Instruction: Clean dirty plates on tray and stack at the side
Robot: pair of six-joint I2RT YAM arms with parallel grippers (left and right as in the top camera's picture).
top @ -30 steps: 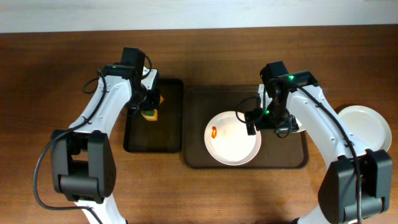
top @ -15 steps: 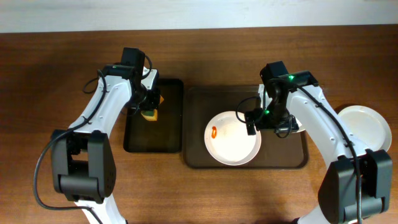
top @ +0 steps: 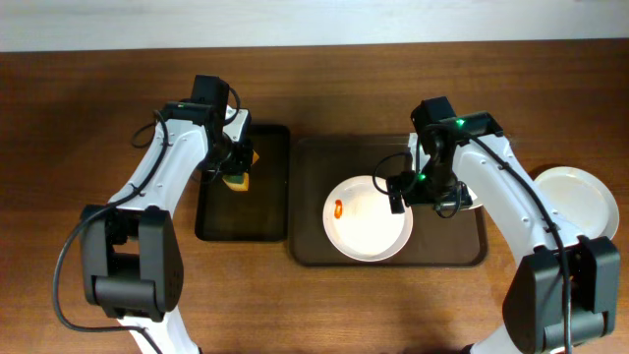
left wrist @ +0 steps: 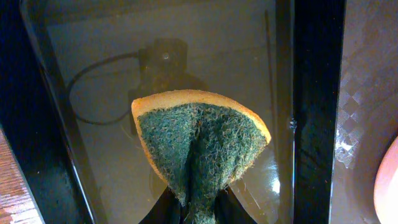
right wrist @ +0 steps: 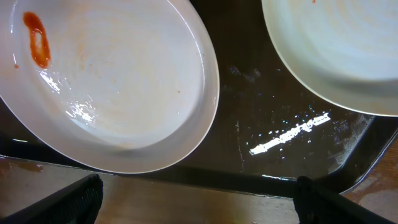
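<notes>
Nothing differs from the earlier overhead frames: both arms, the plates and the sponge sit where they were a second ago.

The left gripper (left wrist: 198, 210) is clamped on a folded sponge (left wrist: 202, 143), green scouring face toward the wrist camera and yellow edge on top. It hangs over the back half of the black basin (top: 216, 224), and the front half lies open. The basin's walls stand clear of the sponge on both sides.

The right gripper (right wrist: 199, 202) is spread wide and empty, its fingers (right wrist: 81, 198) at the lower corners of the wrist view. It hovers at the right edge of the dirty plate (top: 369, 218), which carries a red smear (right wrist: 37, 40) near its left side. That plate lies in the brown tray (top: 314, 162), its front rim close to the tray's front wall. A second plate (right wrist: 336, 43) lies just right of it, with a strip of wet tray floor between them. We see bare floor along the tray's left and back. A clean plate (top: 582, 202) rests on the table (top: 79, 98) beside the tray's right rim.
</notes>
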